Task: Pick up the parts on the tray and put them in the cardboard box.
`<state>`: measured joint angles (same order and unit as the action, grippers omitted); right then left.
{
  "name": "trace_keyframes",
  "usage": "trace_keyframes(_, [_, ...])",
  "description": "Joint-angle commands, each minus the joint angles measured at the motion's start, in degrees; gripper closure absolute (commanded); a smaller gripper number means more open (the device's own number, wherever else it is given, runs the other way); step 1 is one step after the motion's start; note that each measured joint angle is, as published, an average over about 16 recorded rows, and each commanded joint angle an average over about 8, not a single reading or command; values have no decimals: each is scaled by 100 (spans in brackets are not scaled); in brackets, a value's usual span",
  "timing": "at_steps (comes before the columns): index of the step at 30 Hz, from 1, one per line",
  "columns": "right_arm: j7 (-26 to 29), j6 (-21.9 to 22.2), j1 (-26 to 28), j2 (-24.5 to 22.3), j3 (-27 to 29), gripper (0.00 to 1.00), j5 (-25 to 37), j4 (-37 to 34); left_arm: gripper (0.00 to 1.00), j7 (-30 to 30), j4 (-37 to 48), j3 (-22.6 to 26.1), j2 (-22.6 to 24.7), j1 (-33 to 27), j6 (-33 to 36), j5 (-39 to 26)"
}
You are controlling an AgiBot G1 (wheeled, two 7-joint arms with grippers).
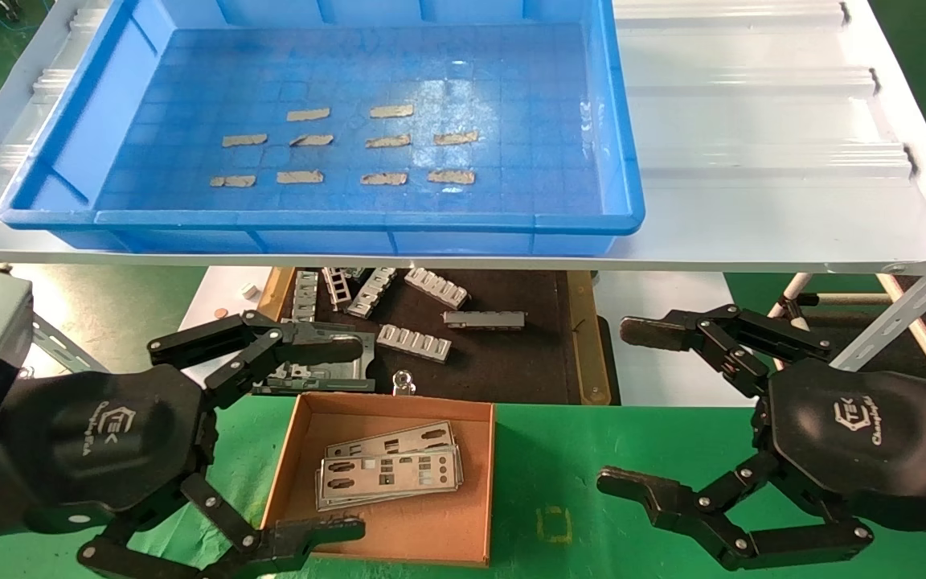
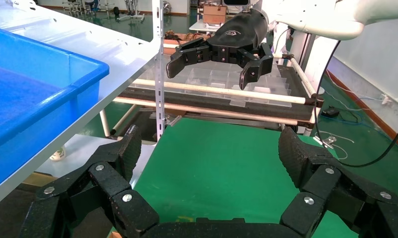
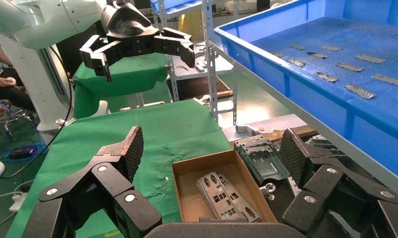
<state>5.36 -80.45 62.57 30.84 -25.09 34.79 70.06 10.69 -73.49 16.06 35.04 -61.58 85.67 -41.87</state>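
A: Where are the parts [image 1: 389, 474]?

B: In the box [image 1: 439, 531], stacked flat, slightly fanned. The box sits on the green desk [image 1: 559, 474], just beside the left gripper [image 1: 334, 438], on the inner side of its jaws. The upper jaw lies beyond the box's far edge, the lower one over its near left edge.

A: Is that gripper gripping anything?

B: No. Its jaws are spread wide with nothing between them. The left wrist view shows only green desk between the two fingers [image 2: 125, 148].

A: And the right gripper [image 1: 648, 410]?

B: Also wide open and empty, hanging over the desk well to the right of the box. From its wrist camera the box and the plates lie between and beyond its jaws.

A: The tray [image 1: 431, 221]?

B: On the white shelf [image 1: 752, 161], above and beyond both sets of jaws. No plates on its floor, only tan tape strips [image 1: 387, 143] in rows.

A: Anything else near the jaws?

B: Just past the left gripper's upper jaw, a dark mat [image 1: 503, 354] carries ribbed grey brackets [image 1: 413, 342] and one larger metal plate [image 1: 334, 362], partly hidden by that jaw.
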Motion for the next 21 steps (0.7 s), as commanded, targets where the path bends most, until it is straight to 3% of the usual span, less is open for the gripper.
trace_keyframes(1, [0,0,0,0,0,0,0,0,0,0,0,0,0,0,0,0])
trace_keyframes(21, [0,0,0,0,0,0,0,0,0,0,0,0,0,0,0,0])
